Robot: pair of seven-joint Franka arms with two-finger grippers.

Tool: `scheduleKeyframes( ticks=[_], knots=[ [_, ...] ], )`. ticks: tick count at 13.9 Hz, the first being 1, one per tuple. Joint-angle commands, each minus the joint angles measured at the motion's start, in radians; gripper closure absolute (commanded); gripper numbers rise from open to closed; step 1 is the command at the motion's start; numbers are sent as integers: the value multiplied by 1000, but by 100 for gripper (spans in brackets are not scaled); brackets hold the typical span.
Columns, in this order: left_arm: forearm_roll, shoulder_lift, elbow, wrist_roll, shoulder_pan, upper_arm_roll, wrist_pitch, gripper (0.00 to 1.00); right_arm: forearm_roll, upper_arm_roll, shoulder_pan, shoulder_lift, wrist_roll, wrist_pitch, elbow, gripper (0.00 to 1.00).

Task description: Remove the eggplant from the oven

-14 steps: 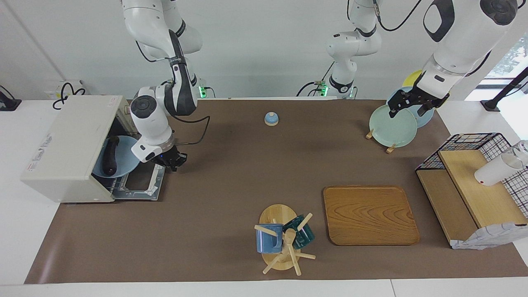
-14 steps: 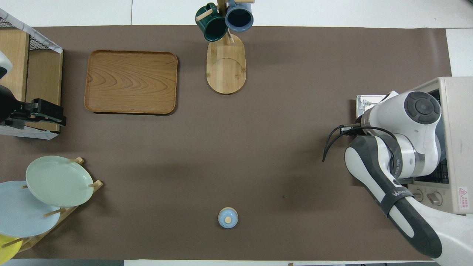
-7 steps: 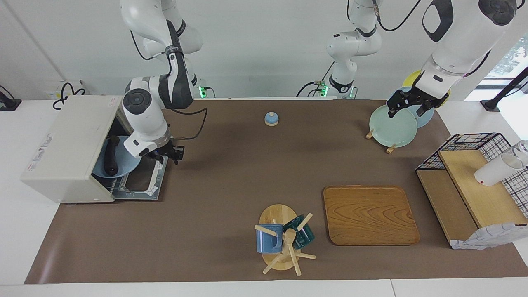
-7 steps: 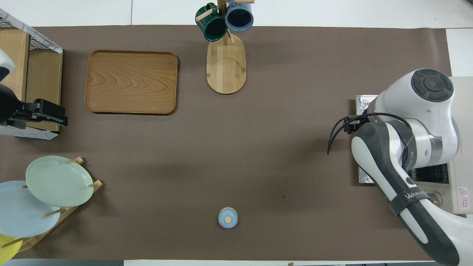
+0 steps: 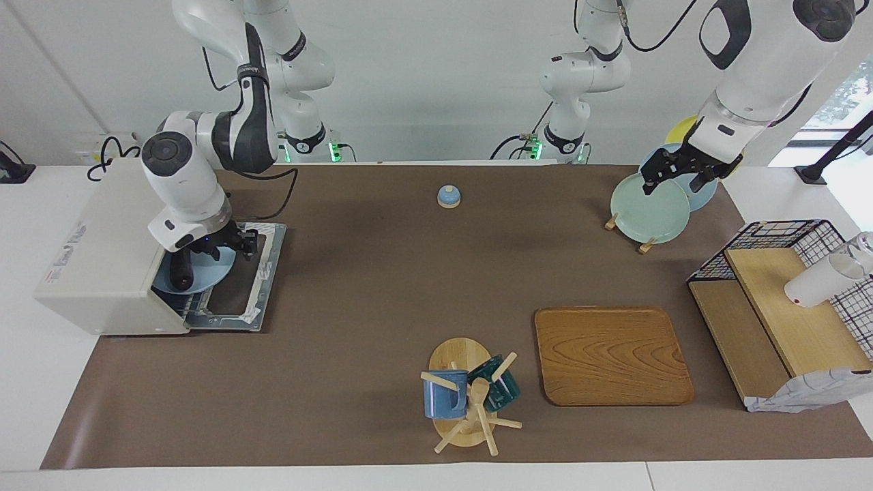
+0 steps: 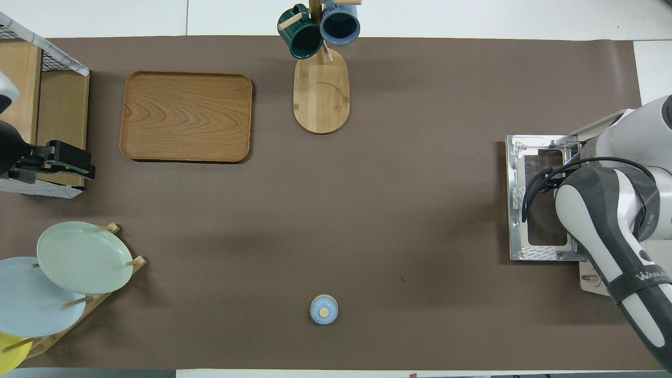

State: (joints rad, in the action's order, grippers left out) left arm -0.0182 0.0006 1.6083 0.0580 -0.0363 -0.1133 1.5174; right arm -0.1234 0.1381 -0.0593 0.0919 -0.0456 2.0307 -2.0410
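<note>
1. Nearest the robots, the right arm [image 6: 604,220] carries lettering on its dark forearm band that reads roughly "WANA"; the rest is cut off. A red warning sticker on the oven's [image 5: 102,252] casing is too small to read.
2. The right gripper [image 5: 228,244] now sits at the oven mouth, over the blue plate [image 5: 204,276] on the rack; a second ago it hung over the open door [image 5: 239,286], and the elbow has swung toward the oven top. Its fingers are at least partly open; I cannot tell whether they are moving.
3. The eggplant [image 5: 181,276] lies on that plate inside the oven, just beside the gripper; contact is unclear.
4. At the left arm's end, the left gripper [image 5: 672,176] waits over the green plate [image 5: 648,208] in the rack, unchanged, with its fingers spread.
</note>
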Motion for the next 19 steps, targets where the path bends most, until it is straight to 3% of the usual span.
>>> scheduleKeyframes(
  ticks=[1,4,5,6,7,8,12,15,19],
  knots=[
    [14,-24,24,-6,-10,-5,12,0,-10,-11,13,-34,-11,86,-91,46],
    [14,-24,24,-6,-10,-5,10,0,-10,-11,13,-47,-11,158,-143,50],
    [14,-24,24,-7,-11,-3,10,0,-10,-11,13,-49,-11,158,-145,58],
    [14,-24,24,-6,-10,-3,12,0,-10,-11,15,-49,-16,157,-145,73],
    [14,-24,24,-6,-10,-3,10,0,-10,-11,15,-49,-28,155,-145,96],
    [14,-24,24,-1,-11,-3,7,0,-10,-11,13,-50,-67,145,-145,100],
    [15,-24,24,-3,-10,-3,12,0,-68,-17,-46,-46,-71,57,-95,100],
    [15,-24,12,-1,-5,-5,21,0,-76,-18,-216,-23,42,-85,17,100],
    [15,-27,22,-10,-4,-6,26,0,-85,-18,-477,-3,310,-132,79,100]
  ],
)
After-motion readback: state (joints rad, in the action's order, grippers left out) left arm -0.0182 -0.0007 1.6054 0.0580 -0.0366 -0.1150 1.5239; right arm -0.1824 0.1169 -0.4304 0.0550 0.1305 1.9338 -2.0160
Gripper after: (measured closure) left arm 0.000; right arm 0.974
